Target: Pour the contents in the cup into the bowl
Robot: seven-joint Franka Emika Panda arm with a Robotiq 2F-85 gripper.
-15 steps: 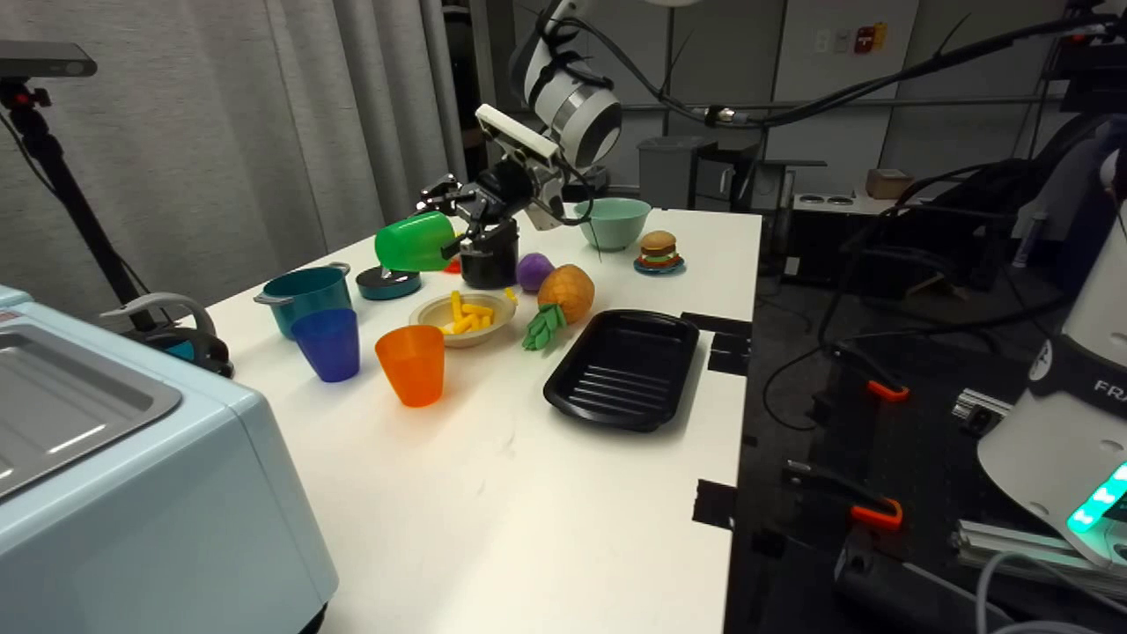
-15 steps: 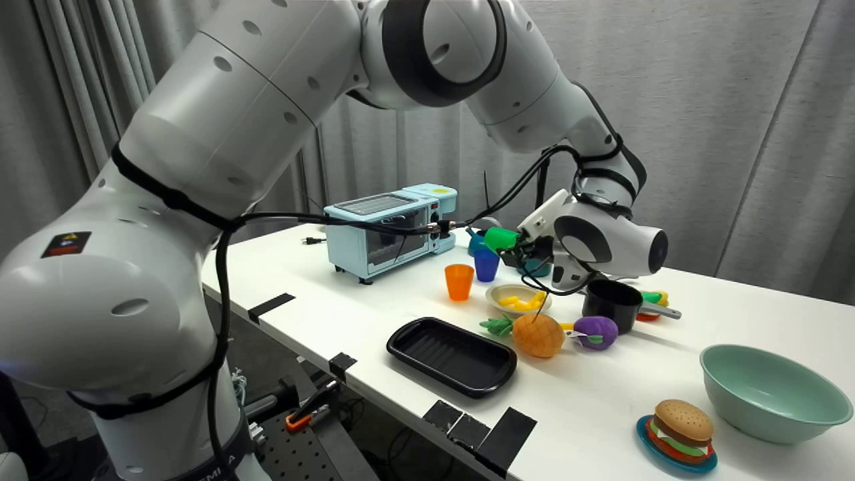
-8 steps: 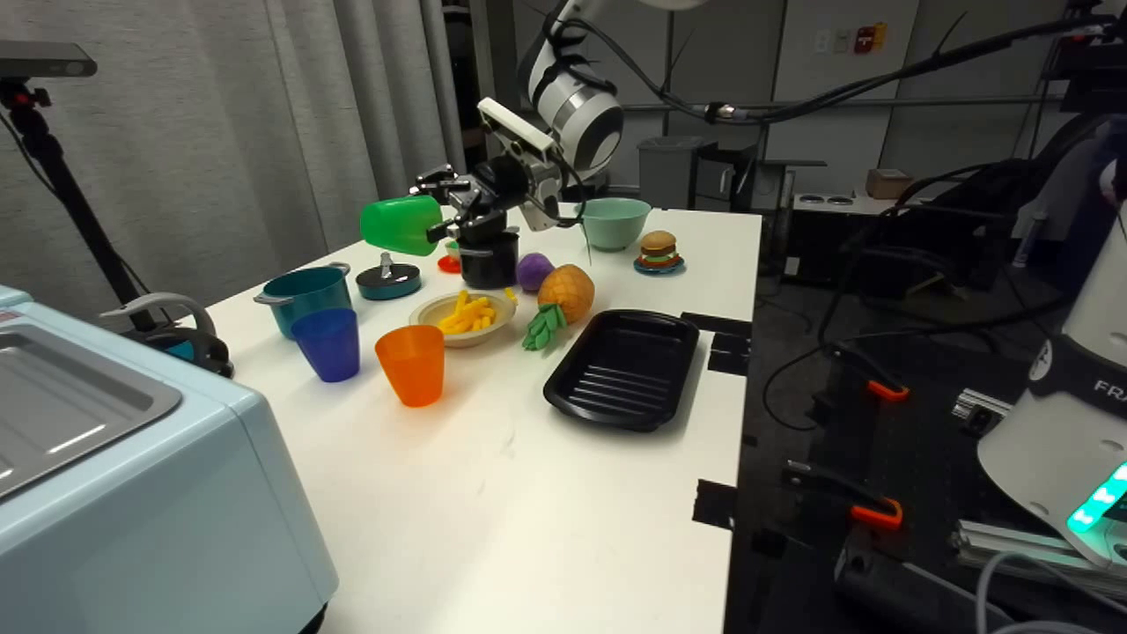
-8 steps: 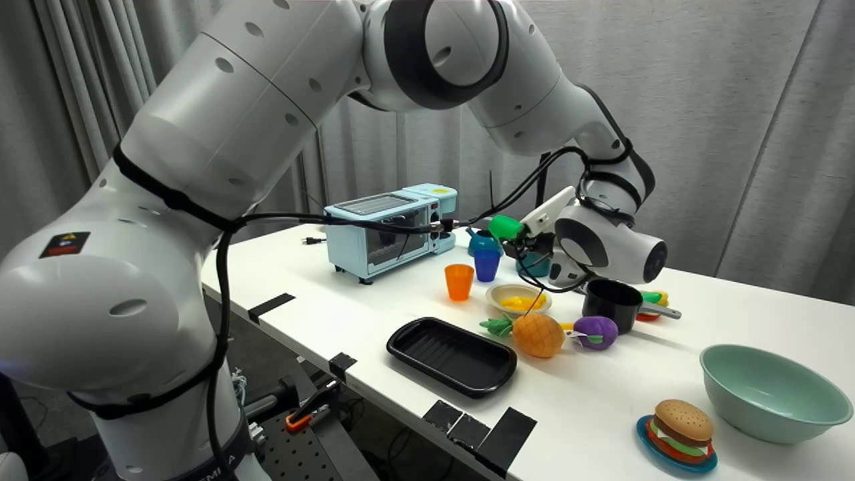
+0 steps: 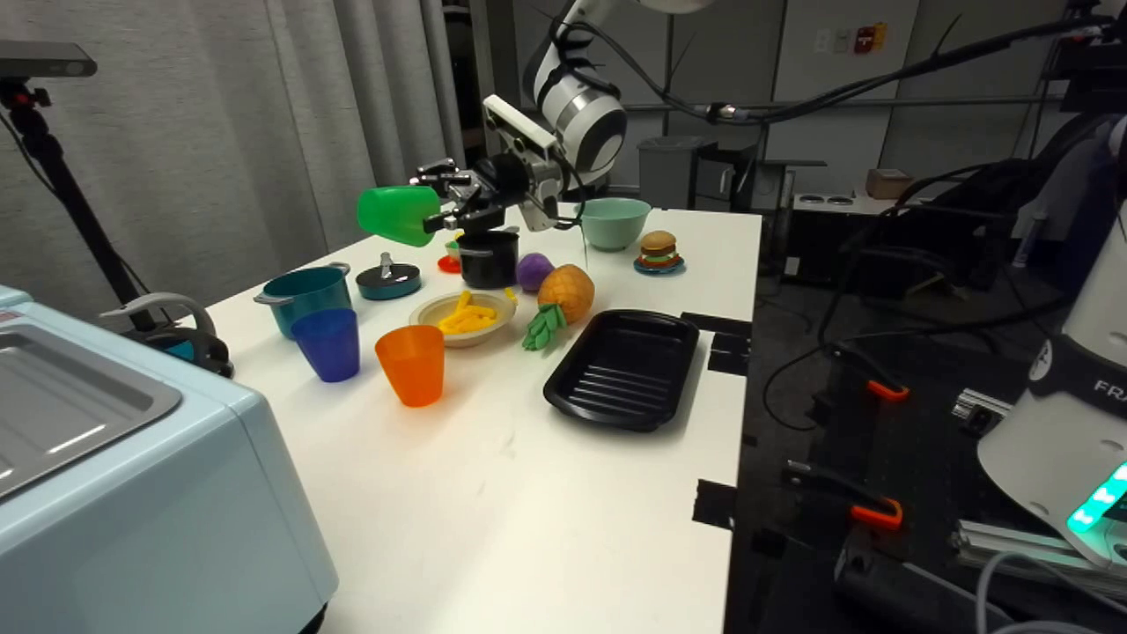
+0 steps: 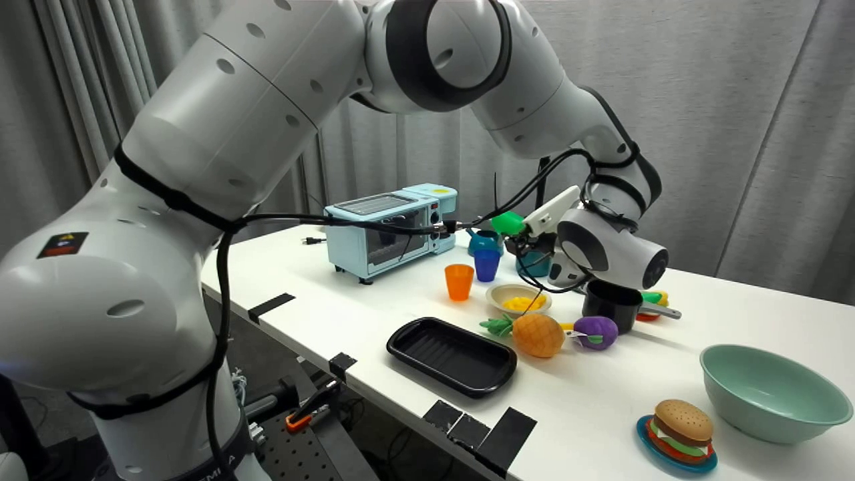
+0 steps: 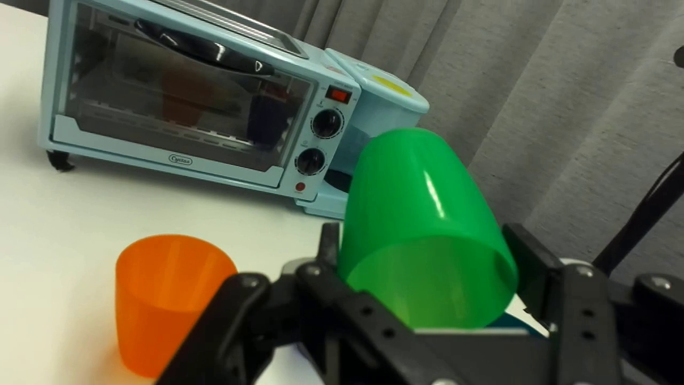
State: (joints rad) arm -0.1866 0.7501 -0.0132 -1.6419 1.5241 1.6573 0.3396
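Observation:
My gripper (image 5: 429,198) is shut on the green cup (image 5: 396,214) and holds it in the air, tipped over, above and behind the bowl. In the wrist view the gripper (image 7: 425,243) has a finger on each side of the cup (image 7: 417,203); its mouth faces the camera and its visible inside looks empty. The shallow off-white bowl (image 5: 424,317) stands on the table with several yellow stick-like pieces (image 5: 469,319) in it. In an exterior view the cup (image 6: 508,224) is raised past the bowl (image 6: 495,298). The bowl is not seen in the wrist view.
An orange cup (image 5: 412,365) and a blue cup (image 5: 327,343) stand near the bowl, with a teal pot (image 5: 308,295) behind. A black pot (image 6: 611,304), purple eggplant (image 6: 596,333), toy pineapple (image 6: 538,335) and black tray (image 6: 451,355) are close by. A toaster oven (image 7: 187,96) stands beyond.
The held green cup has moved up and slightly away from the bowl, and its tilt has changed. The yellow pieces in the bowl, some upright before, have settled flatter.

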